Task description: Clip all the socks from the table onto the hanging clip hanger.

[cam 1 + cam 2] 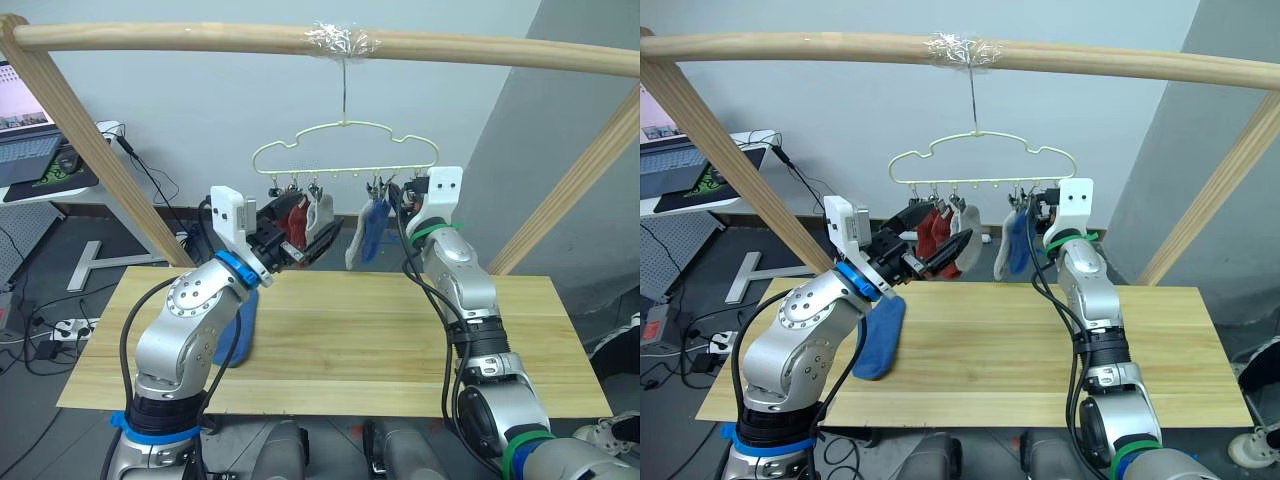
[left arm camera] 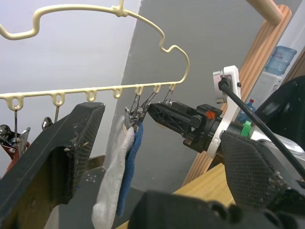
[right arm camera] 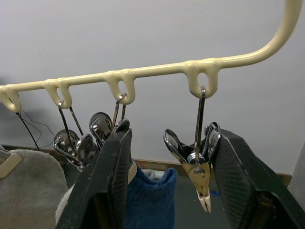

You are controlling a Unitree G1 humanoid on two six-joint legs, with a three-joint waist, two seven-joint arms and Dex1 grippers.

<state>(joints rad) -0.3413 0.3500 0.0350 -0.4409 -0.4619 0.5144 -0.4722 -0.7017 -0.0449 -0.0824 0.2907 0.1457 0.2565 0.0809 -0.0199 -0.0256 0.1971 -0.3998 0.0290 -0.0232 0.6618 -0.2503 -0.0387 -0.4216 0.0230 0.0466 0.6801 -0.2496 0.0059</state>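
Observation:
The pale clip hanger (image 1: 330, 171) hangs from the wooden pole above the table (image 1: 400, 340). Clipped to it are two rust red socks (image 1: 292, 215), a light grey sock (image 1: 322, 208), another grey sock (image 2: 112, 181) and a blue sock (image 1: 375, 228). A second blue sock (image 1: 238, 325) lies on the table's left side, partly behind my left arm. My left gripper (image 1: 945, 225) is open and empty, raised in front of the red and grey socks. My right gripper (image 3: 171, 133) is open, its fingers on either side of an empty metal clip (image 3: 198, 167) at the hanger's right end.
A thick wooden pole frame (image 1: 200, 38) spans the top, with slanted legs at both sides of the table. A desk with a laptop (image 1: 30, 150) stands at the far left, and cables and a power strip (image 1: 65, 327) lie on the floor.

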